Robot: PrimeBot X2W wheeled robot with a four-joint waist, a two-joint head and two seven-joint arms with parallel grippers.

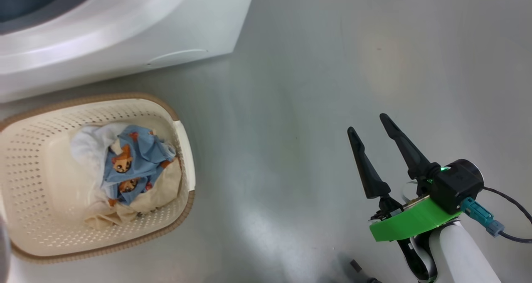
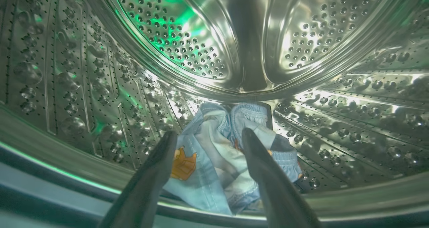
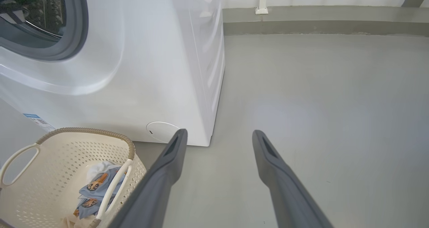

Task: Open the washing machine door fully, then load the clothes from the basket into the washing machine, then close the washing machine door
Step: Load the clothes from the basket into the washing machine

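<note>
- The left gripper (image 2: 209,133) reaches inside the steel drum (image 2: 187,37) of the washing machine (image 1: 166,33), its two fingers spread wide and clasping nothing
- A light blue printed garment (image 2: 207,174) lies crumpled on the drum's floor just beyond and between those fingers; the spread suits a piece let go to drop into the drum, which I judge is the step in hand
- The right gripper (image 1: 367,123) hangs over the bare grey floor (image 1: 311,87), well apart from the basket (image 1: 25,158), fingers parted and empty; I judge it is parked there to leave the other arm room at the mouth
- The basket stands on the floor just in front of the machine, so the carry is short; the clothes (image 1: 133,158) left in it are a blue piece with orange animal prints on top of white and cream ones, so loading is partly done
- The left wrist view gives the drum's inside and the loaded garment, which the head view cuts off
- The right wrist view, looking past the right gripper (image 3: 219,131), adds the grey rubber gasket (image 3: 78,37), the small blue label sticker (image 3: 32,116) and the basket's loop handle (image 3: 16,161)
- The head view alone sets basket, machine front and right arm in one layout
</note>
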